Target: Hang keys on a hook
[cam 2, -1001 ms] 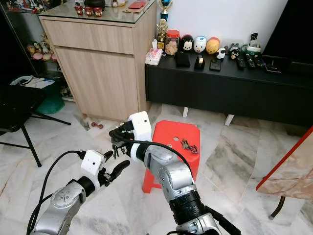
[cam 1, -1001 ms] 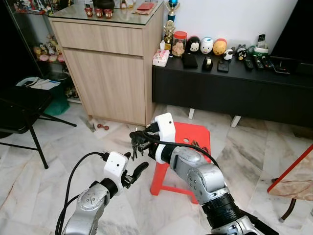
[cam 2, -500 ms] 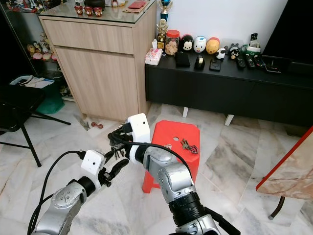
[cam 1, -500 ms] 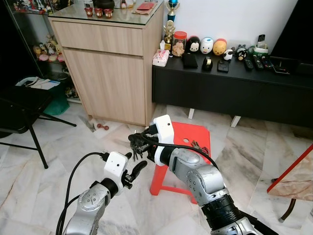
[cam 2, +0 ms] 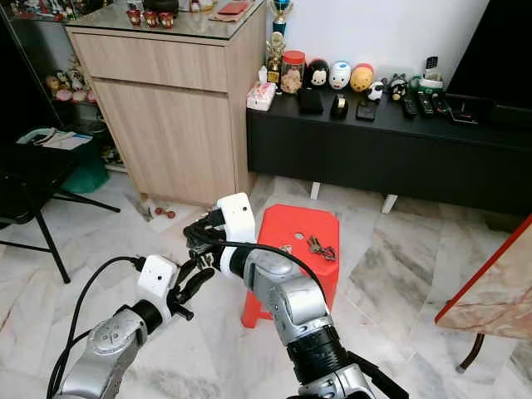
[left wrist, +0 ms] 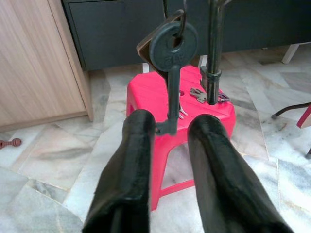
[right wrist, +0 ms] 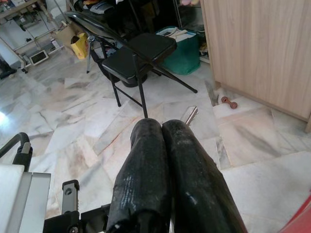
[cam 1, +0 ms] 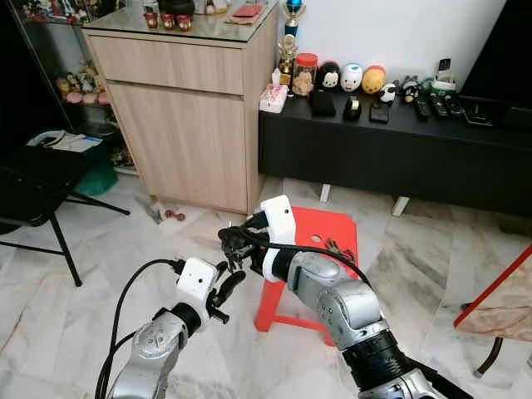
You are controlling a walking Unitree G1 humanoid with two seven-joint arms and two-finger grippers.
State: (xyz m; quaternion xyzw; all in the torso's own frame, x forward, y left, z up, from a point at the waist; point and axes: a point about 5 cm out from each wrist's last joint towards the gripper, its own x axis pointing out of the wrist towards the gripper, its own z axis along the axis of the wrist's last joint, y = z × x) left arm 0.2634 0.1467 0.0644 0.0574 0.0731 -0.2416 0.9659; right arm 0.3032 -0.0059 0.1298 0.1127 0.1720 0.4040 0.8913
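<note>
Now keys (left wrist: 173, 46) hang between parted left gripper (left wrist: 170, 127) fingers (left wrist: 132, 141).

Head pair downward; wrist views close

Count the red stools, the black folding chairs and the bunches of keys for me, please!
Red stool: 1
Black folding chair: 1
Key bunches: 3, the held key bunch hanging from the right gripper and the two loose key bunches on the stool
Total: 5
</note>
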